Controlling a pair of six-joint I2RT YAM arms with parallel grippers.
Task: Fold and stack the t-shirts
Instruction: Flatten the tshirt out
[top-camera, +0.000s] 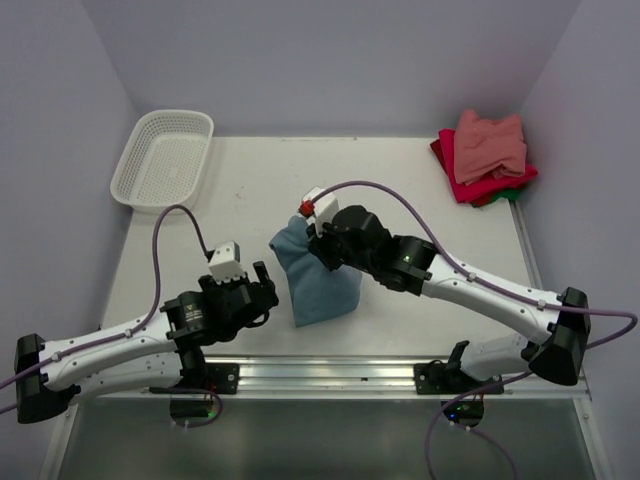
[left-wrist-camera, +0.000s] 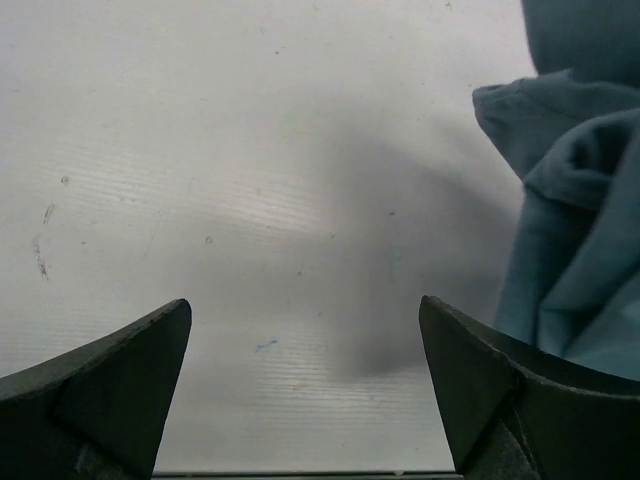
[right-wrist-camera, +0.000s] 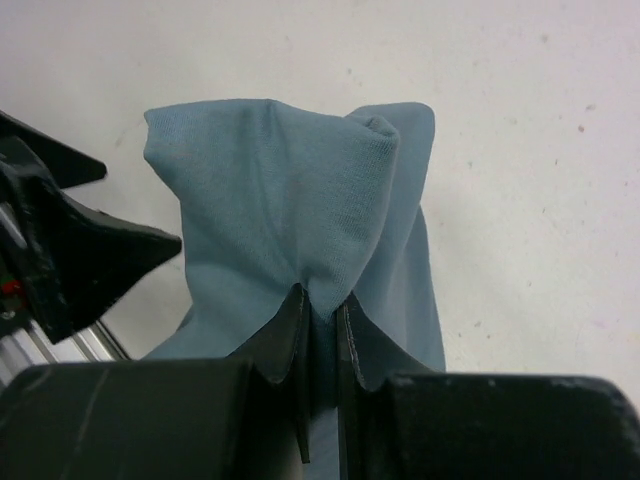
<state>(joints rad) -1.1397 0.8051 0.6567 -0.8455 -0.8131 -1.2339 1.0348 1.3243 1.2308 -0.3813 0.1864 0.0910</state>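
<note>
Bright, even light (soft shadows)

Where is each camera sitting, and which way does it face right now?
Top external: above and behind the bases, looking down on the table; shows the left arm and right arm.
Left wrist: on the left arm, facing the tabletop past the open left hand; teal shirt at its right edge.
Right wrist: looks along the right hand, shut on the teal shirt.
Shared: all three show the teal shirt.
</note>
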